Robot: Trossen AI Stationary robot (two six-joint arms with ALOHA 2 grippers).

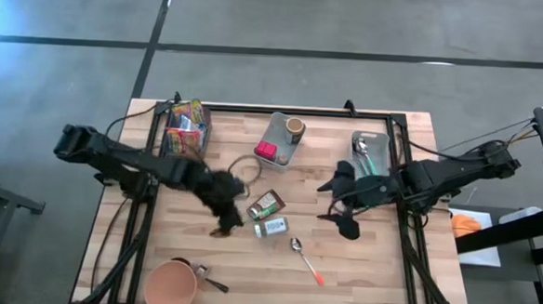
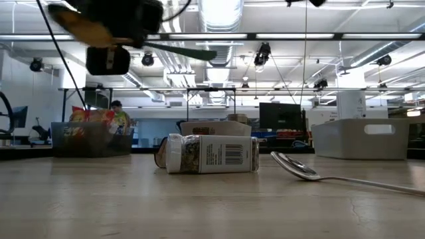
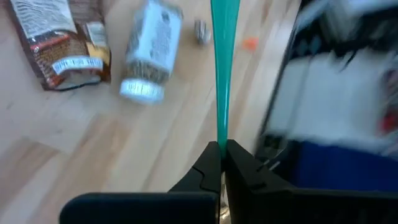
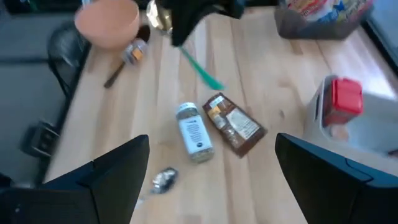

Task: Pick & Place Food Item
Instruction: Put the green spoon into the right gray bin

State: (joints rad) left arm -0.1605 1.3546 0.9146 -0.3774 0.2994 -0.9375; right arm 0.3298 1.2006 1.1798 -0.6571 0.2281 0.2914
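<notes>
Left gripper [image 3: 221,152]: clamped tight on the neck of a thin green-handled utensil [image 3: 222,68]; in the overhead view it [image 1: 223,216] hangs over the table [image 1: 376,288] just beside the spice jar.
Green utensil: the left wrist view shows its long axis running straight out from the fingertips, away from the gripper, with the jar off to one side of it. In the right wrist view it [image 4: 202,71] slants down from the dark gripper [image 4: 186,15] toward the jar. In the low view it [image 2: 179,50] juts out nearly level, above the jar. The overhead view shows part of it.
Spice jar [image 1: 270,228]: lying on its side; the low view shows it [image 2: 211,155] broadside, white cap at one end, barcode facing the camera.
Brown packet [image 1: 266,205]: flat, touching or nearly touching the jar on its far side.
Spoon [image 1: 305,258]: near the jar, bowl end toward it, orange handle tip pointing away; the low view shows its bowl [image 2: 295,166] and handle.
Orange bowl [image 1: 170,286]: well apart from the jar, at the table's front edge.
Right gripper [image 1: 343,204]: fingers spread wide, gripping nothing, to the right of the jar and toward the back.
Snack basket [image 1: 185,129], grey tray [image 1: 281,141], utensil bin [image 1: 369,150]: along the back edge.
</notes>
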